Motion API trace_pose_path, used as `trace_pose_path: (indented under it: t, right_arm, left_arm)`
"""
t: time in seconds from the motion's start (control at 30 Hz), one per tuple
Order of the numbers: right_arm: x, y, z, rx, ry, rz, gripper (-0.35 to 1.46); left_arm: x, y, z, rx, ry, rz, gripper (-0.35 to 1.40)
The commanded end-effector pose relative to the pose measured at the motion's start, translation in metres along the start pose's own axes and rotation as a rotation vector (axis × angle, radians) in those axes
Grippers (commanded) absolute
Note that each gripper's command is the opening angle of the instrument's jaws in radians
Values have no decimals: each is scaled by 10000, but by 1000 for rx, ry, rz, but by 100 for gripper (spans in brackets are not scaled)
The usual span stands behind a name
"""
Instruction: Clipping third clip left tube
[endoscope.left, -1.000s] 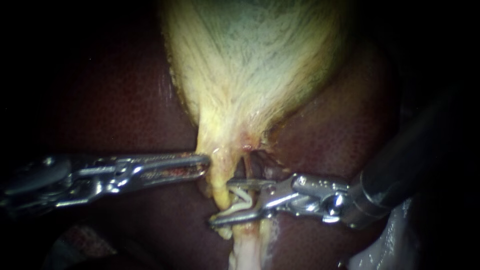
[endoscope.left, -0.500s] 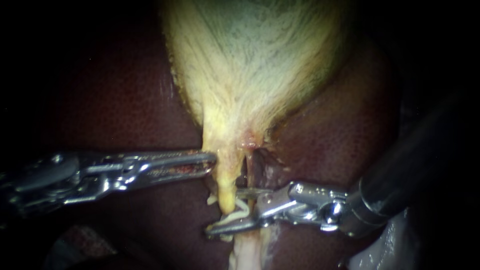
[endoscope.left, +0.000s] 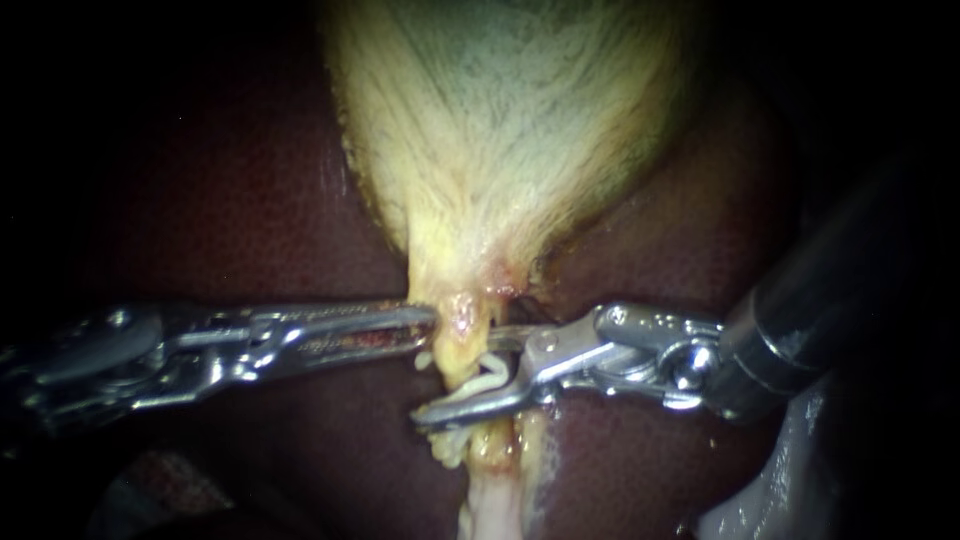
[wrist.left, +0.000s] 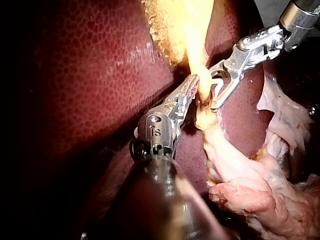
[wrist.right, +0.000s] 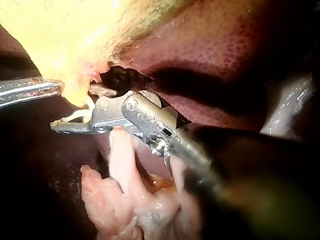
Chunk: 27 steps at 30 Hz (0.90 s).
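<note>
Evidently unfinished: right instrument (endoscope.left: 470, 375) at lower centre held a white clip (endoscope.left: 485, 382) in parted jaws astride the left tube (endoscope.left: 458, 350); squeezing it closed was not yet done; left instrument (endoscope.left: 420, 322) touched the tube above.

Gallbladder (endoscope.left: 510, 120) cropped, clip (endoscope.left: 485, 380) partly behind right instrument (endoscope.left: 457, 378)

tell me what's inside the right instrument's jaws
The right instrument holds a white clip in its jaws, straddling the yellow tube. The tube's far side, behind clip and lower jaw, is hidden.
</note>
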<state>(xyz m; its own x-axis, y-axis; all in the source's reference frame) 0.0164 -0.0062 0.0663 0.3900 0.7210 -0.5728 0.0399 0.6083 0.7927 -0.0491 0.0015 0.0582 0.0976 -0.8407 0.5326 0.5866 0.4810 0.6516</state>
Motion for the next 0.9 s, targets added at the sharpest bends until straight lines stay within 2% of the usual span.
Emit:
trace_pose_path:
  t: [0.03, 0.2, 0.27, 0.33, 0.4, 0.57, 0.9]
  right_arm:
    - [-1, 1, 2, -1, 1, 0, 49]
    - [-1, 3, 3, -5, 2, 0, 39]
    - [-1, 5, 2, -8, 3, 0, 29]
    - [-1, 8, -1, -10, 4, 7, -12]
    - [-3, 11, -4, -11, 5, 19, -35]
    - [-5, 16, -6, -15, 6, 24, -35]
    - [-7, 16, -3, -15, 6, 28, -35]
  left_arm:
    - [0, 0, 0, 1, 1, 0, -35]
    - [0, 0, 1, 1, 1, 0, -35]
    - [0, -1, 1, 1, 1, 0, -35]
    - [0, -1, 1, 1, 0, 0, -35]
    - [0, -1, 1, 1, 0, 0, -35]
    - [0, -1, 2, 0, 0, 6, -35]
    - [0, -2, 3, 0, 0, 6, -35]
